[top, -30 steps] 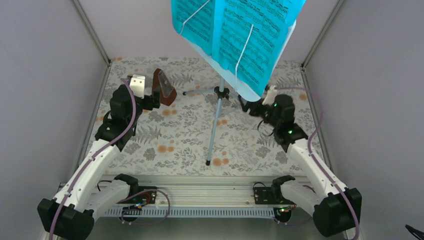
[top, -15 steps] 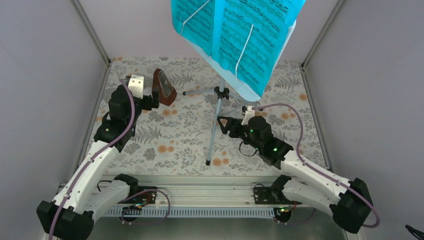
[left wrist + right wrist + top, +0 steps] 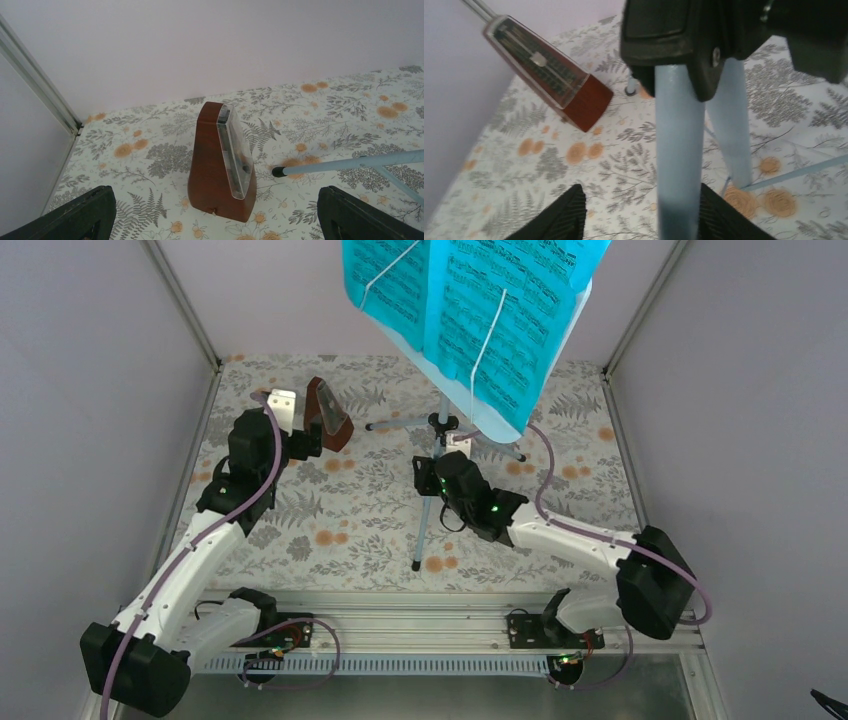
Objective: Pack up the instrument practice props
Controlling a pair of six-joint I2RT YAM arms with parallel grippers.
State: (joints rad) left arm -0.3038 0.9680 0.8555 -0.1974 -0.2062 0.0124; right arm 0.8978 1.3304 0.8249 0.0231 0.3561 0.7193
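Observation:
The reddish-brown pyramid metronome [image 3: 328, 416] stands upright at the back left. My left gripper [image 3: 305, 440] is open just in front of it, and in the left wrist view the metronome [image 3: 220, 165] sits ahead of that gripper [image 3: 217, 222], between its wide-spread fingers and untouched. The music stand [image 3: 442, 423] stands mid-table on its tripod, carrying the teal sheet of music [image 3: 480, 300]. My right gripper [image 3: 425, 476] straddles the stand's front leg [image 3: 423, 532]. In the right wrist view the leg [image 3: 679, 150] rests against the right finger [image 3: 719, 215], with a gap to the left finger, so the gripper [image 3: 640, 200] is open.
A floral cloth [image 3: 340, 520] covers the table, with pale walls on three sides. A metal rail [image 3: 400, 605] runs along the near edge. One stand leg's black tip [image 3: 278, 172] lies close to the right of the metronome. The other legs spread to the right and front from the hub.
My right arm swung left from beside the stand's right leg to the front leg, and its jaws narrowed around it. The left arm barely moved and stayed open.

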